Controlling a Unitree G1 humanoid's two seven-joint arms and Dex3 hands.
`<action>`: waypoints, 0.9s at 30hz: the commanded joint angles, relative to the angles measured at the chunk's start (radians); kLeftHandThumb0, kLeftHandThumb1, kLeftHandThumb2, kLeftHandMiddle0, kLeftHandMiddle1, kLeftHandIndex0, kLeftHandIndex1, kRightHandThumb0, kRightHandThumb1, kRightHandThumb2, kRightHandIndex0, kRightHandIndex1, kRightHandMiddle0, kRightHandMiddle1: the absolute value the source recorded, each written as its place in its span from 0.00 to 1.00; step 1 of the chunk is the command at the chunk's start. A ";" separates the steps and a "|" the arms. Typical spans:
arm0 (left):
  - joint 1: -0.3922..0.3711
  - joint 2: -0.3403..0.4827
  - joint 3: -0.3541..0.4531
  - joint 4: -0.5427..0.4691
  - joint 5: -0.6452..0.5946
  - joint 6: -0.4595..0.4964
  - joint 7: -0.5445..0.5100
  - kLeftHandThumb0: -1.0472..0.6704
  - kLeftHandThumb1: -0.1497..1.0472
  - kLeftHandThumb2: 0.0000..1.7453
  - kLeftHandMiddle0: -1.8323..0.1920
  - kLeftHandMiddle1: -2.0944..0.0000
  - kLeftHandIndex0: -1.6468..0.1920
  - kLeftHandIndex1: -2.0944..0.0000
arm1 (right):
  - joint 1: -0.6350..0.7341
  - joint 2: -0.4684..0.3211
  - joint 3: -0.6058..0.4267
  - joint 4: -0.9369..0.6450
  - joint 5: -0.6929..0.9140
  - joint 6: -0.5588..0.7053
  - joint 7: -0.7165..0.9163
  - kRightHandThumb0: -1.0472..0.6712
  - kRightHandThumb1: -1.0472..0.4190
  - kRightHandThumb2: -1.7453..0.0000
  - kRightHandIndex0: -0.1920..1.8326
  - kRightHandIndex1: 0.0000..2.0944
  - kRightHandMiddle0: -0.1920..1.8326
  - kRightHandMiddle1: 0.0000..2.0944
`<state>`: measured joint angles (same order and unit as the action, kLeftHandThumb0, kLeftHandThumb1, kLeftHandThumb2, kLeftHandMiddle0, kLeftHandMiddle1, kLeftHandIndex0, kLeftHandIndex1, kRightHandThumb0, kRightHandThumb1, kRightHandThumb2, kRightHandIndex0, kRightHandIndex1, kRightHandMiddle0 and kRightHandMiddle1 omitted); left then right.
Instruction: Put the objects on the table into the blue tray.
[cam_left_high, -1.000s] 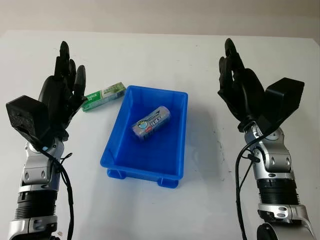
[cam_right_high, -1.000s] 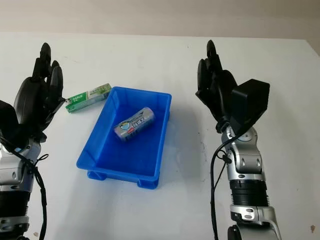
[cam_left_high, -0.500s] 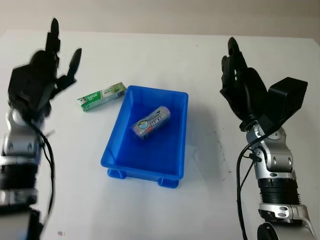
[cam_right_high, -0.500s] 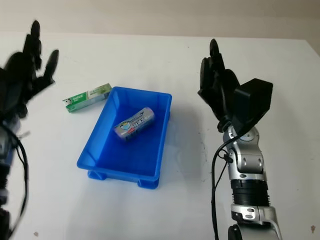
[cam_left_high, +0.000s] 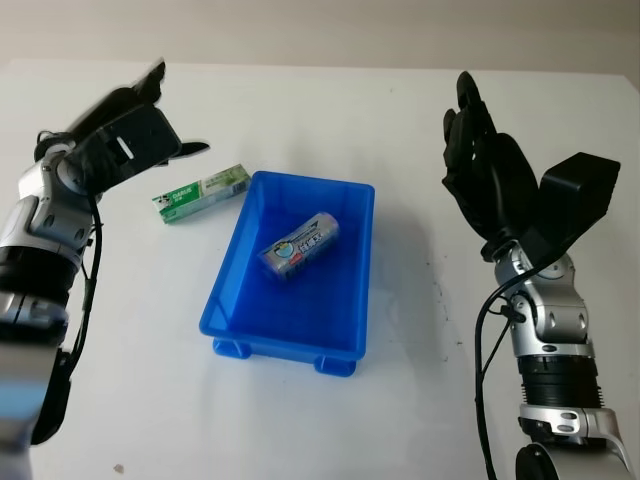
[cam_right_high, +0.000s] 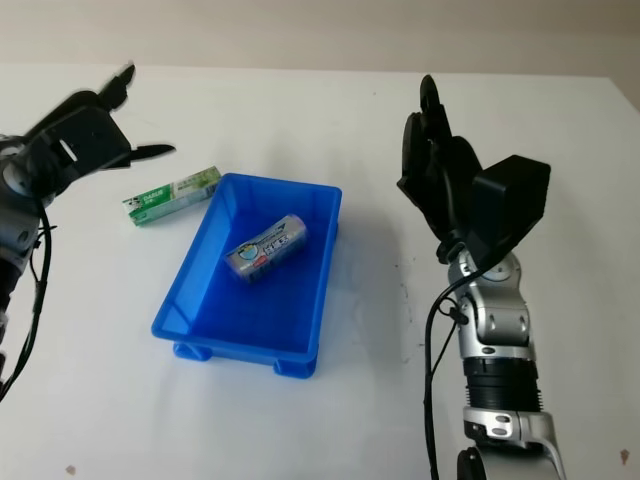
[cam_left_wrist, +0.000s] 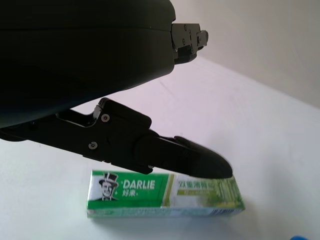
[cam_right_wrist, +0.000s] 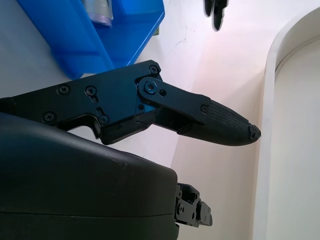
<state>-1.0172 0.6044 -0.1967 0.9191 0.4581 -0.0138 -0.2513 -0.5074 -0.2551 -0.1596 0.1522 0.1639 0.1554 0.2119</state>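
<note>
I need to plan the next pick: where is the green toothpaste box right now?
In the left eye view, the green cardboard toothpaste box lies on the white table, just outside the blue plastic tray's far-left corner, below the open left hand.

The head stereo pair looks forward and down at the white worktop (cam_left_high: 320, 420) from above, the two eyes offset sideways (both share the blue tray (cam_left_high: 345, 330) and both arms). The left wrist camera sits close behind the left robot hand (cam_left_wrist: 90, 65), facing the green toothpaste box (cam_left_wrist: 165, 200). The right wrist camera sits against the right robot hand (cam_right_wrist: 150, 112), sharing the tray's corner.
</note>
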 joint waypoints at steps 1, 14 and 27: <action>-0.054 -0.015 -0.029 0.068 0.019 -0.016 0.004 0.21 0.95 0.03 0.94 0.97 0.94 0.97 | -0.008 -0.010 -0.008 -0.010 0.006 -0.004 0.003 0.17 0.00 0.55 0.00 0.00 0.00 0.00; -0.103 -0.059 -0.167 0.139 0.142 0.035 -0.021 0.14 0.95 0.03 0.85 0.58 0.84 0.97 | -0.007 -0.012 -0.016 -0.012 0.008 -0.009 0.010 0.17 0.00 0.56 0.00 0.00 0.00 0.00; 0.013 -0.057 -0.218 -0.027 0.223 0.088 0.033 0.22 0.86 0.03 1.00 0.16 0.81 0.97 | -0.009 -0.006 -0.016 -0.011 0.012 -0.008 0.005 0.18 0.00 0.55 0.00 0.00 0.00 0.00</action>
<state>-1.0229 0.5444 -0.4035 0.9192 0.6715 0.0708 -0.2311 -0.5081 -0.2560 -0.1696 0.1525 0.1699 0.1543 0.2164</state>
